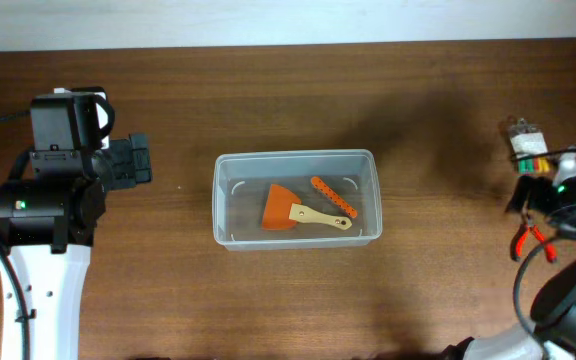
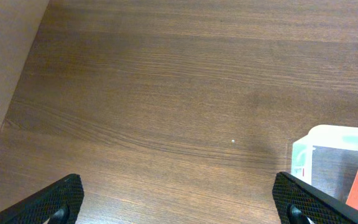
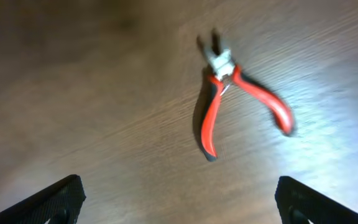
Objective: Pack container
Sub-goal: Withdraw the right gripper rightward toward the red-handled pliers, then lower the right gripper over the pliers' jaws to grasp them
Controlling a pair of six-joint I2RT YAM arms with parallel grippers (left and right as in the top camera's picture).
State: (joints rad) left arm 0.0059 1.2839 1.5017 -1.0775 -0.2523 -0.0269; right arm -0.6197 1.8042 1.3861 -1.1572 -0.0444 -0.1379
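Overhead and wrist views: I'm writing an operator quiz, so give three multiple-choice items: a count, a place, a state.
1. How many items are in the container? A one; B two; C four.
2. Where are the red pliers? A in the container; B on the table; C in a gripper.
3. The right gripper is: A open, empty; B shut on the pliers; C shut on the container's rim.
B: an orange scraper and an orange holed strip. B: they lie on bare wood. A: its fingers stand apart, nothing between.
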